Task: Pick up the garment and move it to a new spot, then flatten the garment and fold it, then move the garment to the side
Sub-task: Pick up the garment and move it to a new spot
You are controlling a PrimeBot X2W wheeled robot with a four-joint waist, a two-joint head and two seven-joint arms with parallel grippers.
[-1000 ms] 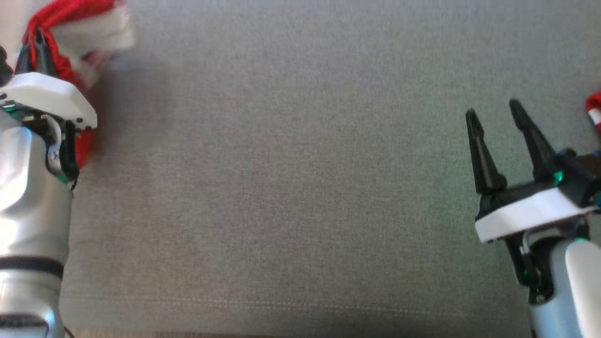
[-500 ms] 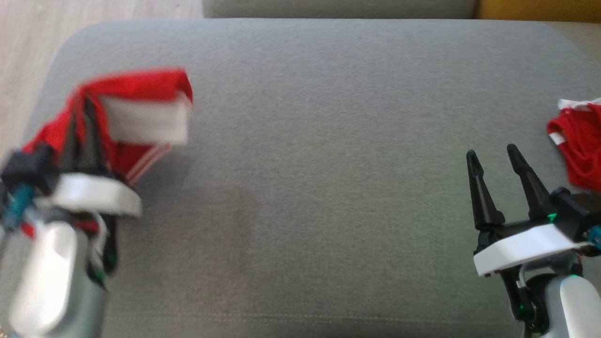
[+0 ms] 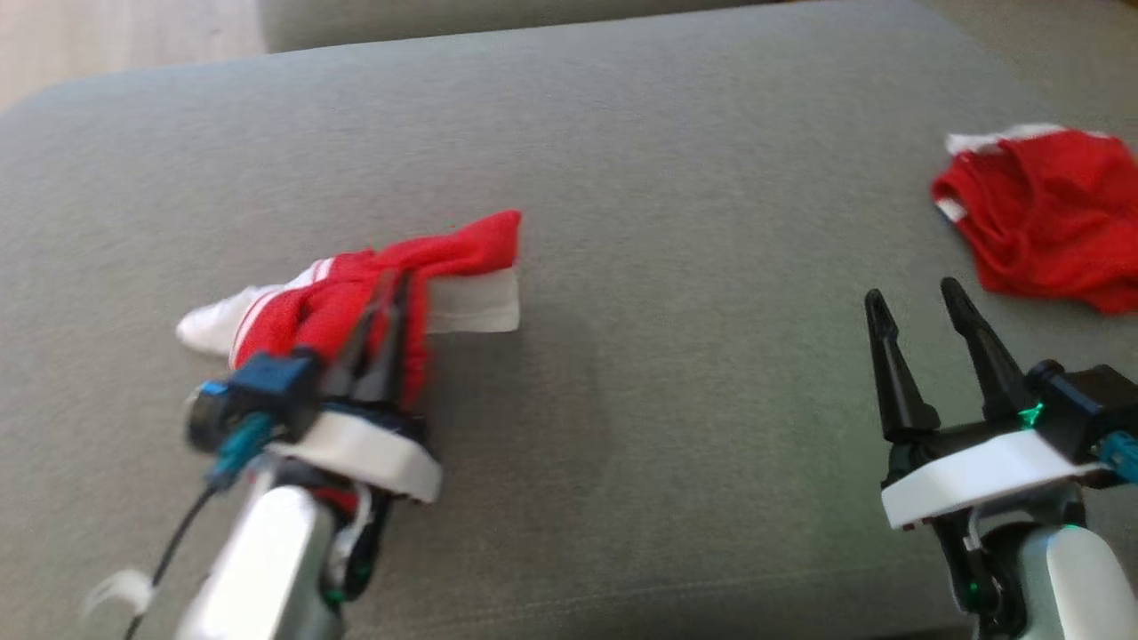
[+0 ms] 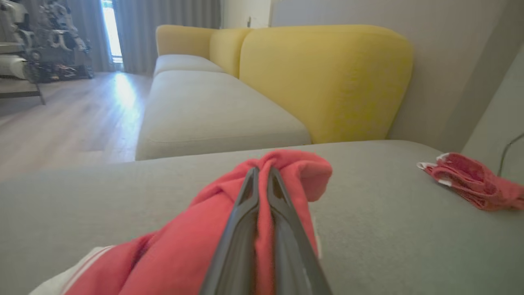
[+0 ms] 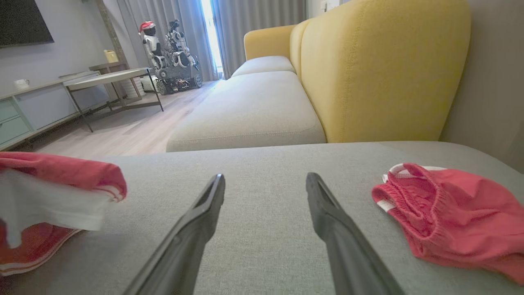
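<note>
Left gripper clamps the red-and-white garment, centre-left of frame. Right gripper stands spread and empty, lower right.

1. Motion blur smears the left gripper in the head view, and its fingertips vanish into the folds of the red-and-white garment.
2. That garment's near part sits behind the gripper's white wrist. It runs off the bottom edge in the left wrist view and off the left edge in the right wrist view, white panel blurred there.
3. Over to the second red garment: clipped by the head view's right edge, bunched up, its shape impossible to read.
4. The right gripper loses its forearm at the bottom edge.
5. Far back, a parked robot, too small for detail.
</note>
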